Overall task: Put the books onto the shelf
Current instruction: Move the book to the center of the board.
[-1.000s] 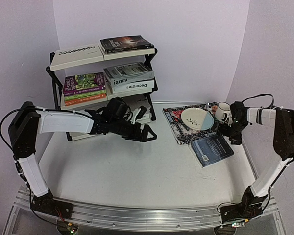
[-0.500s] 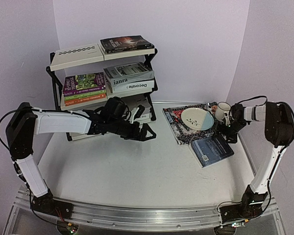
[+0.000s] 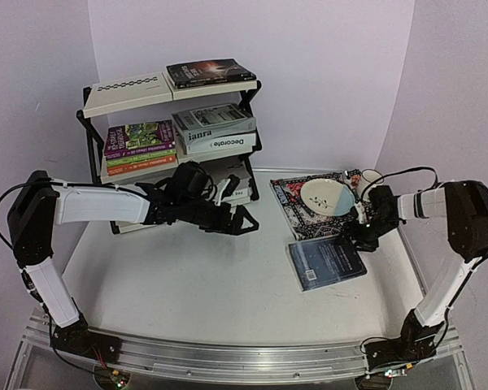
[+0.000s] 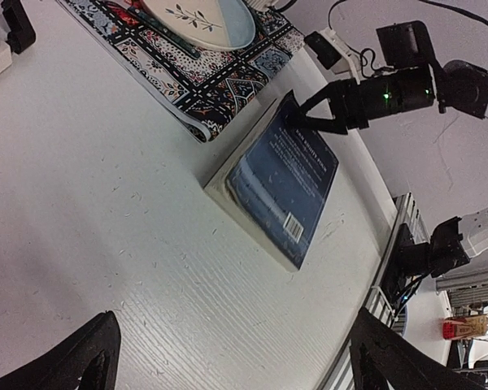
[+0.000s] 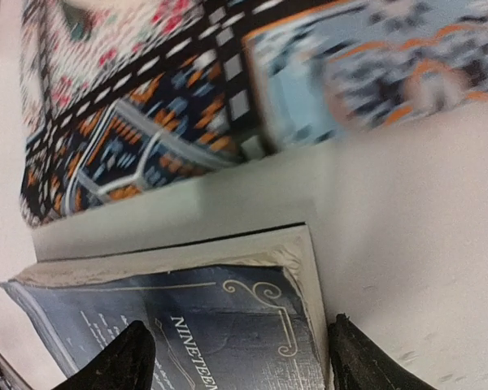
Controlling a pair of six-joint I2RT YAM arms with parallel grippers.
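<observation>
A dark blue book [image 3: 325,262] lies flat on the table by the placemat; it also shows in the left wrist view [image 4: 281,183] and the right wrist view [image 5: 187,325]. My right gripper [image 3: 364,231] [image 5: 244,366] is low at its far right corner, jaws open, one finger over the cover and one off the edge. My left gripper [image 3: 236,210] [image 4: 236,370] hangs open and holds nothing in front of the shelf [image 3: 126,93]. The shelf carries a black book [image 3: 210,73], a colourful stack [image 3: 140,146], grey "ianra" [image 3: 214,122] and "Decorate" [image 3: 221,143].
A patterned placemat [image 3: 297,203] at the right bears a plate [image 3: 327,197]. A white mug [image 3: 371,182] stands behind it, near the right arm. The left arm crosses in front of the shelf's lowest tier and hides part of it.
The right gripper came down and leftward onto the blue book's corner and its jaws narrowed. The book slid left and turned, clear of the placemat. The left arm barely moved.
</observation>
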